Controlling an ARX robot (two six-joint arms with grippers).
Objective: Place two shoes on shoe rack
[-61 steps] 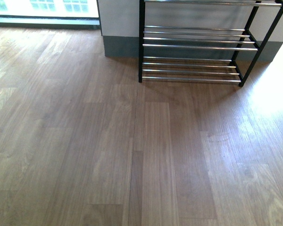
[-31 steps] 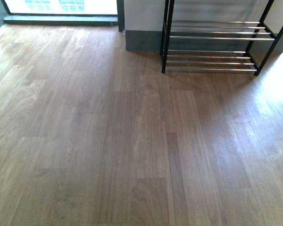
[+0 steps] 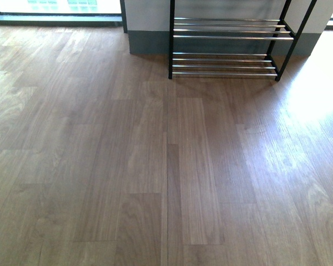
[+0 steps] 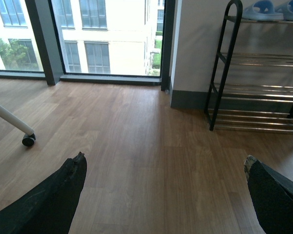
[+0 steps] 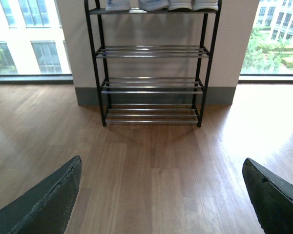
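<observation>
**Front view: bare wood floor, rack against the far wall**

You see brown wood-plank flooring (image 3: pixel 155 166) running up to a pale wall with a grey skirting board (image 3: pixel 147 41). The black-framed shoe rack with chrome rod shelves (image 3: pixel 227 47) stands against it, its upper tiers cut off. The right wrist view shows tall windows (image 4: pixel 102 34) either side. Pale footwear (image 5: pixel 161 5) sits on the top shelf, mostly cropped, so you cannot tell what kind. The left gripper (image 4: pixel 163 195) and right gripper (image 5: pixel 161 195) are spread wide, holding nothing.
</observation>
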